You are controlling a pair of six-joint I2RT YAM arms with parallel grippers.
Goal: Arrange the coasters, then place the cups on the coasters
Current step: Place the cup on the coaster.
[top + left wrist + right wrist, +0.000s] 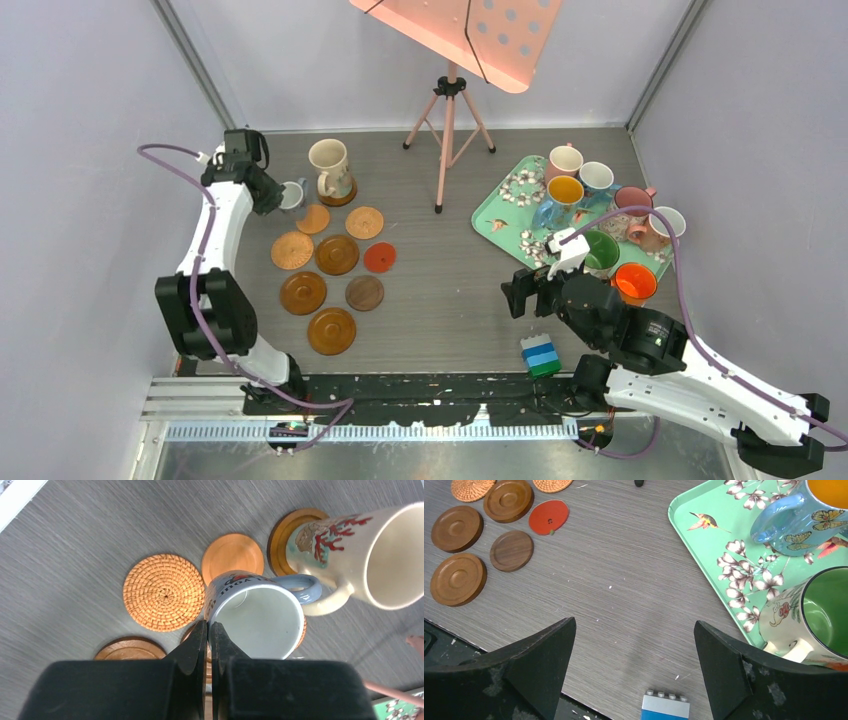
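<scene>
My left gripper is shut on the rim of a grey-blue cup, one finger inside and one outside. That cup hangs at the back left, beside a cream cup with red coral print standing on a brown coaster. In the left wrist view the held cup hides part of a woven coaster. Several more coasters lie spread in front, one of them red. My right gripper is open over bare table, left of the tray's cups.
A mint floral tray at the right holds several cups. A pink stand's tripod is at the back centre. A blue and green brick stack sits near the front edge, in front of my right gripper.
</scene>
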